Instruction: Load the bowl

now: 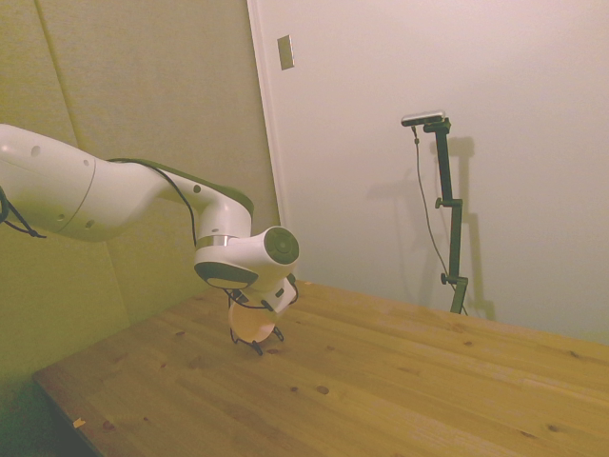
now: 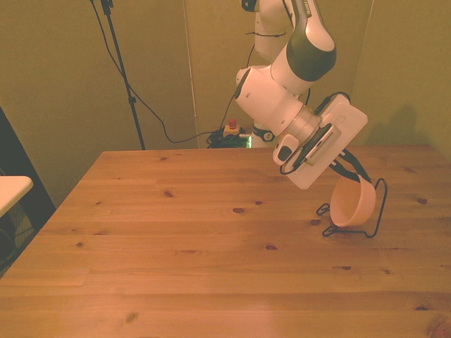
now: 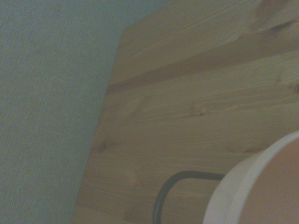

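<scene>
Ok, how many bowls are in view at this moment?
1. The bowl sits tilted in the black wire rack toward the front view's right, under the gripper. None elsewhere on the table.

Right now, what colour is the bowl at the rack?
Plain pale pink-peach, no pattern. The bowl shows best in the front view, tilted on the black wire rack.

Robot lab: bare wooden table (image 2: 176, 232), cables (image 2: 162, 123).

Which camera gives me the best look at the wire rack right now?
The front view: the wire rack shows its upright loop and feet around the bowl. The side view shows only its feet; the wrist view, one blurred loop.
</scene>
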